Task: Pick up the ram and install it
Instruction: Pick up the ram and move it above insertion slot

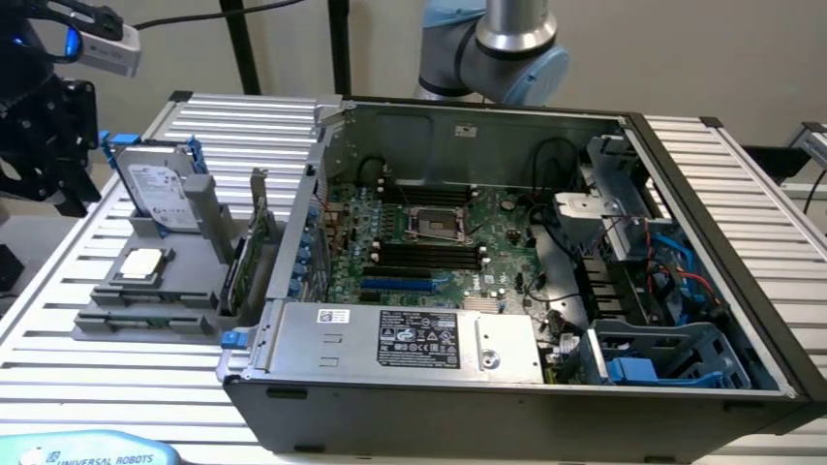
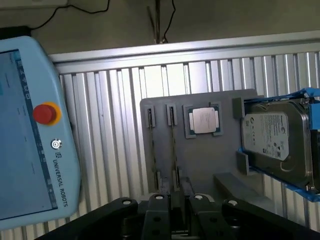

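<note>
Two ram sticks stand on edge in the grey holder (image 2: 200,165), seen as thin green strips: one ram stick (image 2: 173,147) and a second ram stick (image 2: 151,145) beside it. In the exterior view the ram (image 1: 145,316) sits at the front of the holder (image 1: 91,325), to the left of the open computer case (image 1: 517,387). The black memory slots (image 1: 427,254) lie on the motherboard above and below the processor socket. My gripper (image 1: 58,179) hangs well above the table, at the exterior view's left of the holder. The gripper (image 2: 175,212) holds nothing that I can see.
The holder also carries a silver processor chip (image 2: 204,121), a hard drive (image 2: 275,140) in a blue frame and an upright expansion card (image 1: 259,247). A light blue teach pendant (image 2: 30,135) lies on the slatted table (image 2: 115,100). The arm's base (image 1: 498,48) stands behind the case.
</note>
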Action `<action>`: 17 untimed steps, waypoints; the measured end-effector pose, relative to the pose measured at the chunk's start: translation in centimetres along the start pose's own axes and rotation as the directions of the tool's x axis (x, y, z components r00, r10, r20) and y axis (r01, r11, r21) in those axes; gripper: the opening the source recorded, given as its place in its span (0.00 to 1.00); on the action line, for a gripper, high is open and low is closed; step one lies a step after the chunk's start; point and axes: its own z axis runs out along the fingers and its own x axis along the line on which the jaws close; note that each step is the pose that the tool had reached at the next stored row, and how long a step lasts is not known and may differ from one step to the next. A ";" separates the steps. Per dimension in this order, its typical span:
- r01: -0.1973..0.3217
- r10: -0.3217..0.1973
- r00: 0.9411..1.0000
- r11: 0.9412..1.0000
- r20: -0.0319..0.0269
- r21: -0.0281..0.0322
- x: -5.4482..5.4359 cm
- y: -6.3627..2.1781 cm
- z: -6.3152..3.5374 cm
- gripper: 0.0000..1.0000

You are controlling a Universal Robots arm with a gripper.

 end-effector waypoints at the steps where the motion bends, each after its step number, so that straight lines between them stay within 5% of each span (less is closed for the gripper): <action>1: 0.000 0.000 1.000 1.000 0.001 0.000 0.1 -0.12 0.09 0.24; 2: 0.000 0.000 1.000 1.000 0.002 -0.001 0.3 -0.23 0.21 0.31; 7: 0.000 0.000 1.000 1.000 0.011 -0.001 1.1 -0.62 0.94 0.31; 17: 0.001 -0.001 1.000 1.000 0.013 -0.001 1.6 -0.77 2.73 0.31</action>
